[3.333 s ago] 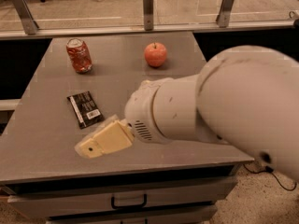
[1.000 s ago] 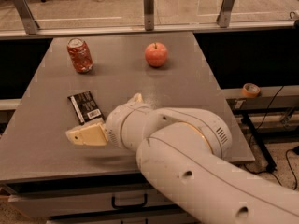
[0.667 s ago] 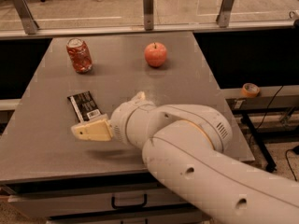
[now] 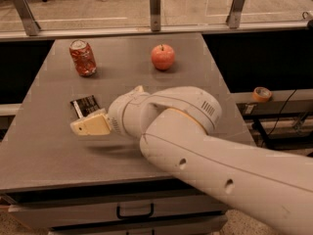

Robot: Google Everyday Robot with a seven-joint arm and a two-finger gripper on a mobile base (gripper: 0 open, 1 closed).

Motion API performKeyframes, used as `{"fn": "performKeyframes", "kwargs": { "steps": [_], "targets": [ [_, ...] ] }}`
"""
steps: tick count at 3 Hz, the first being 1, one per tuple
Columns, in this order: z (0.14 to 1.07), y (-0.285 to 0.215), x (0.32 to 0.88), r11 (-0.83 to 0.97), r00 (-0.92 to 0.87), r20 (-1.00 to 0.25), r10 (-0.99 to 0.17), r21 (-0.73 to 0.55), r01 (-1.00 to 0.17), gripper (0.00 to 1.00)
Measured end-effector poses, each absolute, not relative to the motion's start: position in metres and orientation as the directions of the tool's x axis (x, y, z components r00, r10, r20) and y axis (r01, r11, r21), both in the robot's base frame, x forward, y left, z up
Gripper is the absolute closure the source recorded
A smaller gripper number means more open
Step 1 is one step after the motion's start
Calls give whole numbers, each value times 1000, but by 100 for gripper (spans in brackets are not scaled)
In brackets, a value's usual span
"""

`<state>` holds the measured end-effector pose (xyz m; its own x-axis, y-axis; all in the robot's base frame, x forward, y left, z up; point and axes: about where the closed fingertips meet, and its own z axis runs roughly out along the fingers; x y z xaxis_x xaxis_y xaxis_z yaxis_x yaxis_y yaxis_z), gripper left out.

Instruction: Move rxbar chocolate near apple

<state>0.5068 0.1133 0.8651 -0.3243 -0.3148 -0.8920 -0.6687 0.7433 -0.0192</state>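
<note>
Covering the near end of the rxbar chocolate (image 4: 87, 104) is the gripper (image 4: 80, 127).

Desk (image 4: 205, 97), grey top. Carries: red soda can (image 4: 82, 58), upright, 11 o'clock; apple (image 4: 163, 57), 12 o'clock; rxbar chocolate (image 4: 85, 104), flat, 9 o'clock, its near end hidden by the hand (image 4: 80, 128).

rxbar chocolate (image 4: 85, 104) perhaps half under claw (image 4: 84, 127)

We see a bulky, glossy off-white arm (image 4: 210, 155) with dark vent slots and two small round holes; its pale yellow gripper (image 4: 84, 126) lies at nine o'clock from the wrist.
</note>
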Motion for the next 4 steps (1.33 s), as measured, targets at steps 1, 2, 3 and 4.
{"fn": "performKeyframes", "kwargs": {
  "steps": [1, 2, 3, 4],
  "targets": [
    [859, 139, 528, 725, -329, -887, -324, -10, -688, 0],
    [850, 168, 539, 704, -320, -884, -340, -14, -711, 0],
    [837, 193, 538, 683, -298, -878, -376, -45, -729, 16],
    [822, 201, 539, 687, -282, -867, -411, -91, -721, 38]
  ]
}}
